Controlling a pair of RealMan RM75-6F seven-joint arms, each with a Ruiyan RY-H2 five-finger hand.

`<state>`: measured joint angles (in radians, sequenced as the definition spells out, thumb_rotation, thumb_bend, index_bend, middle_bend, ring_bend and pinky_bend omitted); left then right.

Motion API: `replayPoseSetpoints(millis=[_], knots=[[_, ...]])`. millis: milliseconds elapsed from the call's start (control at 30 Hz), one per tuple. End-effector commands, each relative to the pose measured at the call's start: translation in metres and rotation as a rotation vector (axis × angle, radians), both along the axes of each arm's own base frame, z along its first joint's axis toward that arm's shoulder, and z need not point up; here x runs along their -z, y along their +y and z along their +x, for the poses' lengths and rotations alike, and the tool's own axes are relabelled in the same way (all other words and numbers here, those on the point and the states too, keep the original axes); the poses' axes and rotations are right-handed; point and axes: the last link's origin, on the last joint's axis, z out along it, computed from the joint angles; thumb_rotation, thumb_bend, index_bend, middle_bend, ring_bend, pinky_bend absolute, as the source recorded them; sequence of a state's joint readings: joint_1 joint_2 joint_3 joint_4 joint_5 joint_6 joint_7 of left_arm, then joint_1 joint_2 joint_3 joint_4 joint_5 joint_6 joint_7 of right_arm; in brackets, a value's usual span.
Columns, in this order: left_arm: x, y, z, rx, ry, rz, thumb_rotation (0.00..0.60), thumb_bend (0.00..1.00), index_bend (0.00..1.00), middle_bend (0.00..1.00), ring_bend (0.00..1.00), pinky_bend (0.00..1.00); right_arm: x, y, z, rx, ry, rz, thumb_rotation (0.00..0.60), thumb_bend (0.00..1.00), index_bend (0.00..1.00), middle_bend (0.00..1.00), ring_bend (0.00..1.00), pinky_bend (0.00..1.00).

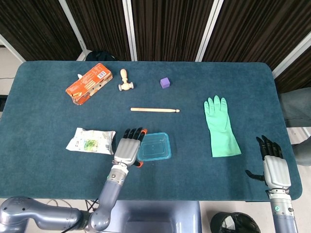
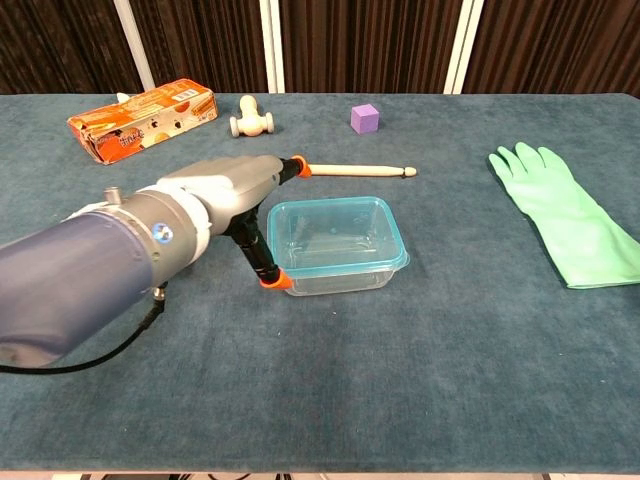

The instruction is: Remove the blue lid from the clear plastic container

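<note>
Right hand [image 1: 276,167]: parked at the near right table edge, fingers apart, nothing held.

Left hand [image 2: 225,200]: fingers spread, thumb tip at the near left corner of the clear plastic container [image 2: 338,268]; no grasp is seen.

Container: centre of the table [image 1: 39,97], blue lid [image 2: 334,233] seated. Step judged: approach; a grip on the lid rim is called for next.

Beyond: snack packet [image 1: 91,141], green rubber glove [image 1: 221,127], wooden stick [image 1: 154,109], orange carton [image 1: 89,83], purple cube [image 1: 164,82].
</note>
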<state>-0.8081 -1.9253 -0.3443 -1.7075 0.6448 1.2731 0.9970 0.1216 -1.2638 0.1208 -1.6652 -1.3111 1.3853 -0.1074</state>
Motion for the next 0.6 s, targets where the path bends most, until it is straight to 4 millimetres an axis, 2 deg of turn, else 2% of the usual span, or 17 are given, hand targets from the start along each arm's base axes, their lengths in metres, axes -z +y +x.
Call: replayPoseSetpoints(millis=[33,267,600], knots=[[0.009,0.005,0.009,-0.008,0.001,-0.005,0.600,0.03,0.00,0.00,0.00,0.00,0.000,0.000,0.000,-0.001,0.000,0.003,0.600,0.11,0.00,0.00,0.00,0.00],[0.023,0.010,0.017,-0.030,-0.001,-0.008,0.600,0.03,0.00,0.00,0.00,0.00,0.000,-0.001,-0.001,0.002,-0.003,0.003,0.600,0.11,0.00,0.00,0.00,0.00],[0.019,0.035,0.018,-0.059,-0.005,0.065,0.600,0.04,0.00,0.00,0.00,0.00,0.001,0.000,0.000,0.007,-0.012,0.015,0.600,0.11,0.00,0.00,0.00,0.00]])
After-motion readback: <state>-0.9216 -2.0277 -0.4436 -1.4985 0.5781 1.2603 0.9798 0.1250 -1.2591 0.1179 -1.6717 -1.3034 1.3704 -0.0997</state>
